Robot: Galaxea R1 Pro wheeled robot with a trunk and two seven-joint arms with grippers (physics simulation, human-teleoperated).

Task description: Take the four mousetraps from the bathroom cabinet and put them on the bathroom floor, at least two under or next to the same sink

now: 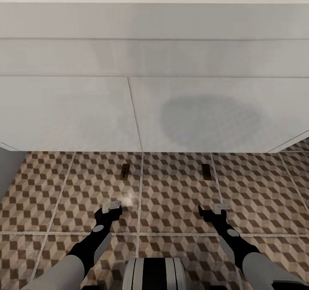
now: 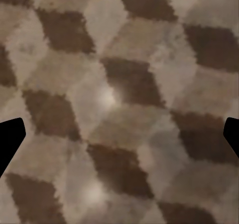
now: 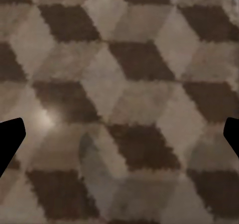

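Cube-tiled bathroom floor (image 1: 180, 187): two mousetraps (image 1: 125, 171) (image 1: 206, 171) small, blurry; left claw (image 1: 112, 207), right claw (image 1: 221, 209) spread, empty.

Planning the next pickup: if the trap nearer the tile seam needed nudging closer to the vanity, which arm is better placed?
Right, probably. Its end effector hovers open just short of that mousetrap; the left end effector faces the other mousetrap.

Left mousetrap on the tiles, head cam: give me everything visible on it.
The left mousetrap is a small flat brown wooden rectangle with a darker wire part across it; finer detail is too small to make out. It lies flat on the cube-patterned bathroom floor, long side pointing toward the white vanity, just in front of its lower edge and beside a pale grout line. Nothing touches it; the left hand sits apart, nearer the robot.
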